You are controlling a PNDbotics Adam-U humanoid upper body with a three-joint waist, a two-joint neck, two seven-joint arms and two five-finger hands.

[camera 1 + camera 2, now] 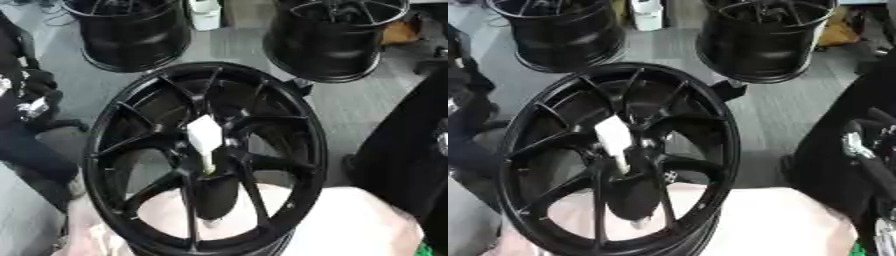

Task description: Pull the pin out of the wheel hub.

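Grey floor is filling the background, with two spare black wheels (pixel 131 35) (pixel 337 37) standing at 11 and 1 o'clock and a white container (pixel 206 14) sitting between them at 12. Black wheel hub (pixel 206 155) is lying face-up at centre on a pale pinkish surface (pixel 350 225). White pin (pixel 206 142) is sitting in its middle, tilted, top leaning toward 11 o'clock. Right hand (pixel 866 150) is showing at 3 o'clock, well apart from the hub; cannot tell its finger state. Left hand is showing in neither view.
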